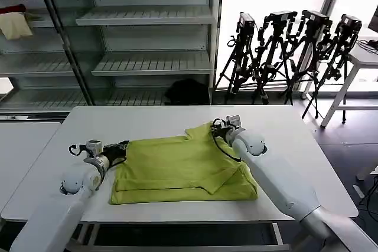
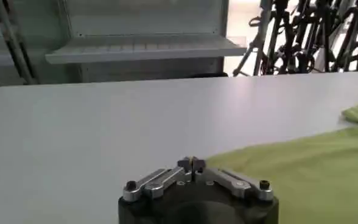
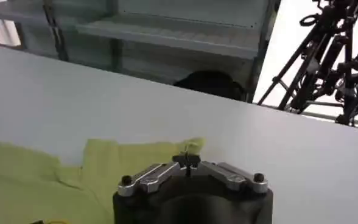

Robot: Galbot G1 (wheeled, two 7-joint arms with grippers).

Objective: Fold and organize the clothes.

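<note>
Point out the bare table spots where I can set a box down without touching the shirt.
The table is bare along its far edge, behind the shirt, and on the strip right of the right pincer. The near-left corner beside the left pincer is tighter. The middle is crowded: the shirt and both arms are there.

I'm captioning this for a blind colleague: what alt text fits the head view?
A lime-green cotton T-shirt, partly folded, lies on a white table. The left gripper is at its left edge and the right gripper at its far right corner, both shut. Metal shelving and black tripods stand behind.
</note>
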